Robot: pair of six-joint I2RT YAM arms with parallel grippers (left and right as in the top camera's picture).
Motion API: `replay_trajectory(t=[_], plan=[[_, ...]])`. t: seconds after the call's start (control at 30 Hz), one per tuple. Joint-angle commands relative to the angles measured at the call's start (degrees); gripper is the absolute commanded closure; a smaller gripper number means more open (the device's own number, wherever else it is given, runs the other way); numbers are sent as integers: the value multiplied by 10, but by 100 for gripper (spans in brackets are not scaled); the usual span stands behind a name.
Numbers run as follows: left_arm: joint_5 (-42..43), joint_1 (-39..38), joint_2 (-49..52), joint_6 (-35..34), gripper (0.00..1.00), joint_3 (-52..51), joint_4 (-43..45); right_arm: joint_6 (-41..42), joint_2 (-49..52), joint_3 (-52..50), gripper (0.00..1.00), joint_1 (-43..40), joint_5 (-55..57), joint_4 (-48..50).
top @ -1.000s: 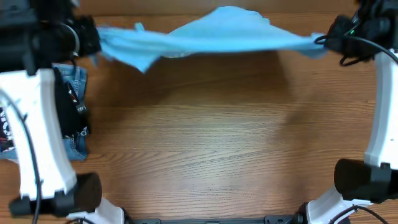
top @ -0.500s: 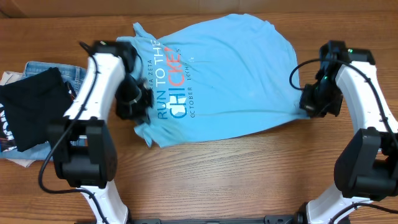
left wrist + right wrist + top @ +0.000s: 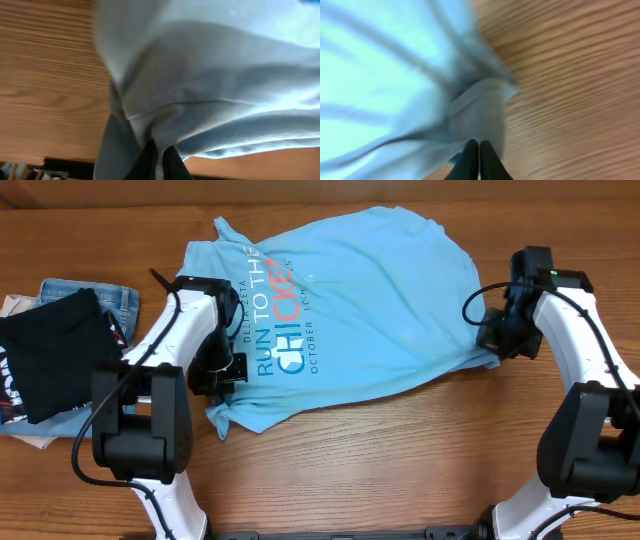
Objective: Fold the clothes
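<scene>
T-shirt [image 3: 380,310]: lies spread, print up, on the surface [image 3: 400,470], stretched between the two sets of jaws.
Left jaws: pressed together, pinching a bunched fold of its edge.
Right jaws: pinching the opposite edge.
Handling: judged light and limp, prone to sagging and wrinkling; best taken at edges or corners.

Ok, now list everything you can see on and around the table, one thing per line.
T-shirt: one, light blue with blue and red-orange lettering, spread across the middle and back of the table, unfolded.
Black garment: one, black with white print, at the left edge, on top of the jeans.
Jeans: one, blue denim, at the left edge, mostly covered.
Table: one, brown wood grain, under everything.
Arms: two, white and black, one on each side.
Left end effector: one, black, shut on the T-shirt's left edge.
Right end effector: one, black, shut on the T-shirt's right edge.
</scene>
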Motion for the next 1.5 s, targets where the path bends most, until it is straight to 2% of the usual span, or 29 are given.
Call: replay_trajectory(t=[0.0,0.27,0.3,0.37,0.4,0.6,0.8,1.0,1.27,1.47], plan=[[-41,11,-2,-33,96,-2,0,-43,-2,1,96,17,-36,-47],[-41,11,-2,-30,96,-2,-1,112,-2,-6,94,7,134,-181],[-41,11,-2,-29,96,-2,-3,112,-2,-6,91,6,131,-187],[-41,11,-2,-26,96,-2,-7,111,-2,-6,71,6,131,-192],[-41,11,-2,-26,96,-2,-7,111,-2,-6,69,6,131,-192],[-41,11,-2,-15,96,-2,-9,111,-2,-6,69,7,127,-179],[-41,11,-2,-16,96,-2,-5,38,-2,-7,69,10,1,-143],[-41,11,-2,-16,96,-2,-1,36,-2,-33,70,39,-11,-98],[-40,11,-2,-16,96,-2,3,40,-2,-147,74,47,-9,38],[-40,11,-2,-16,96,-2,2,44,-2,-183,74,46,-9,127]])
